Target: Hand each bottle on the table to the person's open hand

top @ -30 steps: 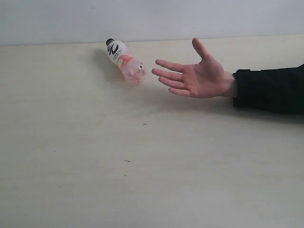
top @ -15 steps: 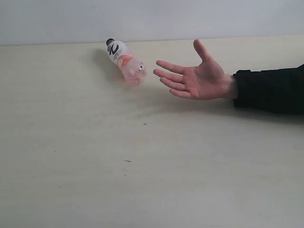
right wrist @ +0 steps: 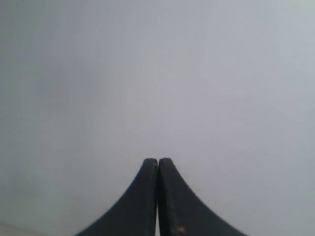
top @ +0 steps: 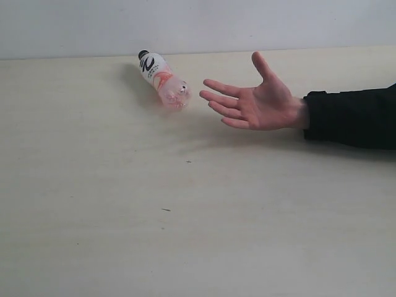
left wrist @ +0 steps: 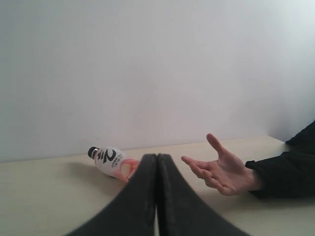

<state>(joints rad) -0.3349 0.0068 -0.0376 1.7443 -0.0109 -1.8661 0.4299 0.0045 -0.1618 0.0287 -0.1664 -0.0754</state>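
On desk, pinkish bottle lies unmoved since a second ago; open hand near it, barely shifted. Pressed together, empty: left claw, right claw.

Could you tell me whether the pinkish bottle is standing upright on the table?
No, the pinkish bottle lies on its side on the table, its black cap turned away from the person's open hand.

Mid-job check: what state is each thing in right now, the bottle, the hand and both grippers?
Bottle: lying on its side on the table, capped, nothing touching it.
Hand: open, palm up, empty.
Left gripper: shut, empty.
Right gripper: shut, empty.
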